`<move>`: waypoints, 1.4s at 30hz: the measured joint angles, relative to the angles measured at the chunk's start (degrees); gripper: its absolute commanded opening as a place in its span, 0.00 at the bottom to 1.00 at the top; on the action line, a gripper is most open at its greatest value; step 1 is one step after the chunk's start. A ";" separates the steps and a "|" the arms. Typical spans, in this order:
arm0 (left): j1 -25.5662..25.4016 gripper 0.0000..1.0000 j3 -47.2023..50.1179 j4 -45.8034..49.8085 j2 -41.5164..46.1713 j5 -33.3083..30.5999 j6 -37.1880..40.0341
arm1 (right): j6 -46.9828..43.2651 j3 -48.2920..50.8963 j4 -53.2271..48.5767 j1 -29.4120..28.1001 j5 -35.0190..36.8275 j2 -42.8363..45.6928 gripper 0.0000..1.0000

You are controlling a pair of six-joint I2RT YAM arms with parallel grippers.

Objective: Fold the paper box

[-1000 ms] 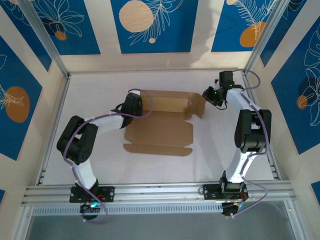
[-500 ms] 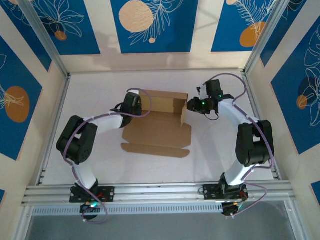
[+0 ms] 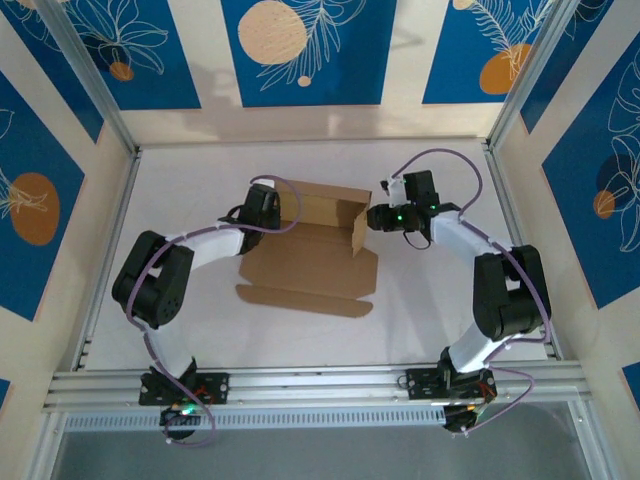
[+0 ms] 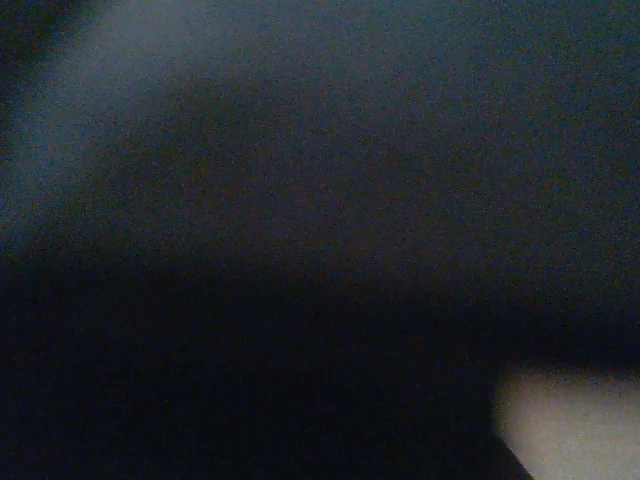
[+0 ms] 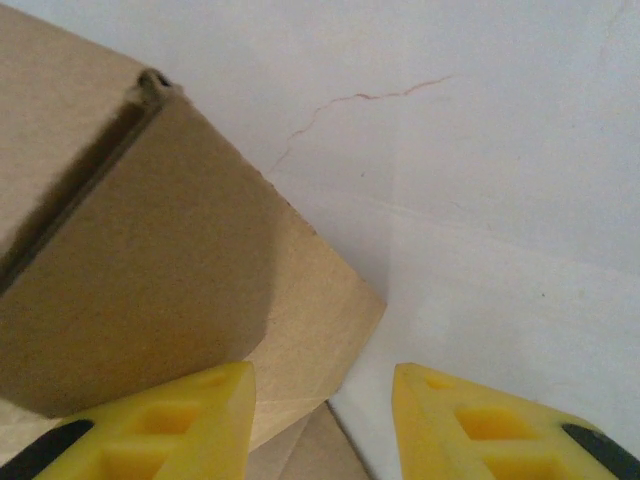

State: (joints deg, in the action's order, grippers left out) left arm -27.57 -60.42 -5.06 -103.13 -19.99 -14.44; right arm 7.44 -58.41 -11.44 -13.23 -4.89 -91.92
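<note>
The paper box (image 3: 310, 265) lies in the middle of the table as brown cardboard, its base flat, its back wall raised and its right side flap standing up. My left gripper (image 3: 262, 207) is at the box's back left corner; its wrist view is dark and its jaws are hidden. My right gripper (image 3: 373, 218) sits just outside the raised right flap. In the right wrist view the right gripper (image 5: 322, 385) is open, and its yellow fingers (image 5: 200, 410) hold nothing. The paper box (image 5: 150, 260) shows a flap corner just ahead of the left finger.
The white table (image 3: 440, 300) is walled by panels at the back and sides, with metal posts at the back corners. An aluminium rail (image 3: 320, 380) carrying both arm bases runs along the near edge. A sliver of table (image 4: 570, 420) shows at the left wrist view's lower right.
My right arm has swung left from the back right corner to the box. The right flap has gone from splayed outward to upright, the box slid slightly left, and the right jaws widened.
</note>
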 measured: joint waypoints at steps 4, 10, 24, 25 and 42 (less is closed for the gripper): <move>0.20 0.00 -0.02 0.00 0.00 -0.02 0.00 | -3.10 2.10 1.81 -1.05 0.61 1.62 0.40; 0.20 0.00 -0.02 0.00 0.00 0.02 0.02 | -6.45 2.32 1.68 -1.68 -0.28 1.84 0.25; 0.57 0.00 -0.07 0.04 0.00 0.02 0.02 | -9.81 2.16 -0.74 -3.63 0.98 2.58 0.44; 0.59 0.00 -0.07 0.04 0.00 0.02 0.02 | -9.94 2.16 -0.85 -3.69 1.31 2.62 0.46; 0.90 0.00 -0.07 0.07 0.00 0.04 -0.22 | -12.11 0.24 -3.26 -4.68 -0.28 2.62 0.25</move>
State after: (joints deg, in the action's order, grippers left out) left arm -26.68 -60.49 -4.99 -103.13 -19.94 -14.66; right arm -4.67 -58.17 -14.70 -17.91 -5.17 -89.30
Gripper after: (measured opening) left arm 0.077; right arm 0.275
